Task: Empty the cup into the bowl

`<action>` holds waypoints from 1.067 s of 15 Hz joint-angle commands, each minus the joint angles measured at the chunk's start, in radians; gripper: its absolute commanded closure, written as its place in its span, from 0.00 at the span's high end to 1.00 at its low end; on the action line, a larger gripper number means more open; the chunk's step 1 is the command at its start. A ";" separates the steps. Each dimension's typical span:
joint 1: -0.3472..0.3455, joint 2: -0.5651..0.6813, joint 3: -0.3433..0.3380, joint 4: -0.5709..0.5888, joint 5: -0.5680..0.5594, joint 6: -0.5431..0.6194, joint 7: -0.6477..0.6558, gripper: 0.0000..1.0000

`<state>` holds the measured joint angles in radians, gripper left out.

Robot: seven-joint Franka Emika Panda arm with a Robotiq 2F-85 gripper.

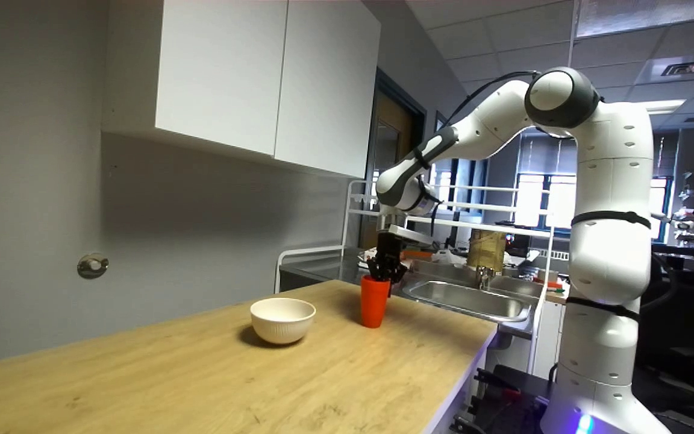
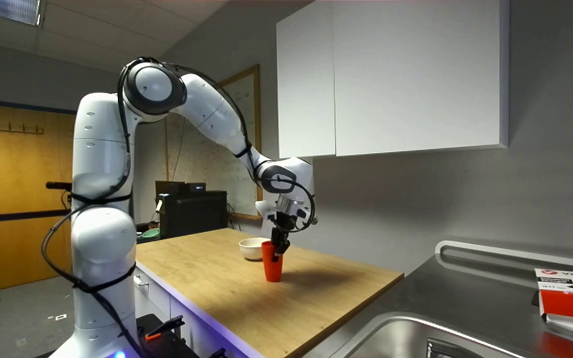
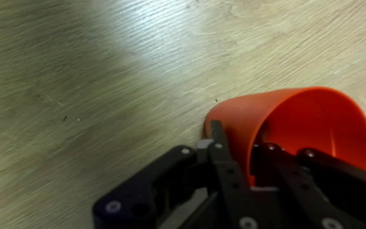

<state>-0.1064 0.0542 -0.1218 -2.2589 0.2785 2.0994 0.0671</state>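
The cup (image 1: 373, 304) is plain red-orange and slightly tapered; it is upright, near the cream-white bowl (image 1: 283, 320) but apart from it. My claw (image 3: 238, 140) is narrow and pinches the cup's wall, one finger (image 3: 275, 167) being inside. In an exterior view, a red-and-white box (image 2: 572, 301) seems to read "VELCRO"; smaller print I cannot read.

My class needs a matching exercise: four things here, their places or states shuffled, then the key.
1. Red-orange tapered plastic cup
2. Cream-white round bowl
3. Black robot gripper
4. White boxy cabinet

A. On the pale wooden countertop, apart from the gripper
B. High on the grey wall
C. Rim between two fingers
D. Straddling a plastic rim

Pairs: 1-C, 2-A, 3-D, 4-B
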 commanded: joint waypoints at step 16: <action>0.196 -0.094 0.287 0.211 -0.699 -0.171 0.829 0.01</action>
<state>0.0609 -0.0872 0.1163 -2.1319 -0.3157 2.0282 0.7830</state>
